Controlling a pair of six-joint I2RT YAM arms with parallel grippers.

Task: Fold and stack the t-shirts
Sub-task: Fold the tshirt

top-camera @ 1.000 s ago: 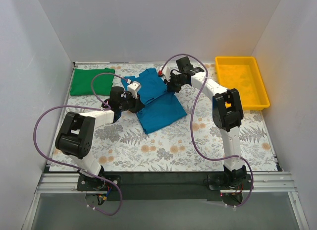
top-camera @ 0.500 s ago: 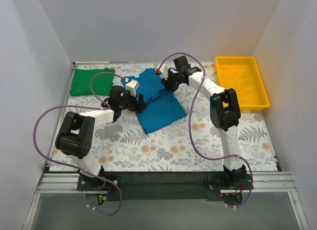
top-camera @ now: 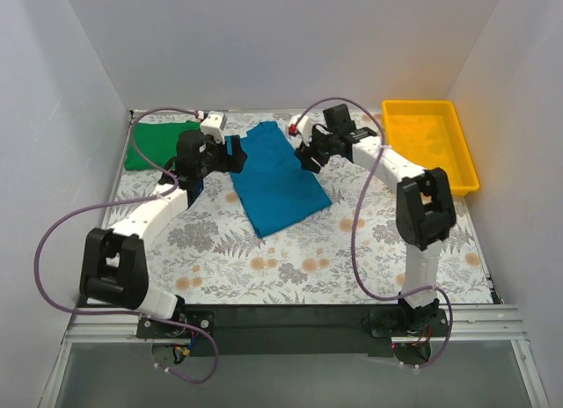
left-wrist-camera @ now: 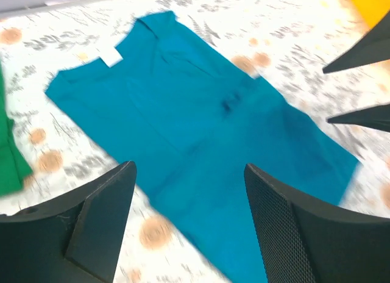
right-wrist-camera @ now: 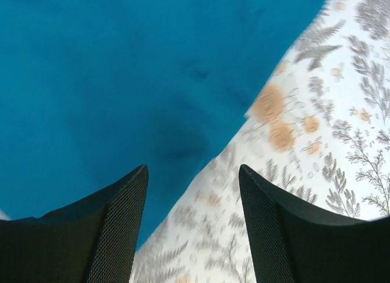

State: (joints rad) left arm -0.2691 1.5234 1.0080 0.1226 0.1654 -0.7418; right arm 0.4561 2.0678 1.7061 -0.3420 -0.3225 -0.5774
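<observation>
1. Left hand (left-wrist-camera: 189, 167): spread, empty. The teal t-shirt (left-wrist-camera: 201, 118) lies flat beneath and ahead of it. The green t-shirt (top-camera: 158, 144) lies folded just off its outer side.
2. Right hand (right-wrist-camera: 192, 168): spread, empty, over the teal t-shirt's edge, with bare counter (right-wrist-camera: 317, 112) under one finger.
3. Risk: a pinch catching only one layer, or uneven pulls between the hands, would likely skew the fold.
4. Yellow tray (top-camera: 464, 153): beyond the right hand, holding nothing.

I count one teal shirt (top-camera: 280, 179) and one green shirt (top-camera: 157, 144), two shirts in all. There is one yellow tray (top-camera: 428, 149).
</observation>
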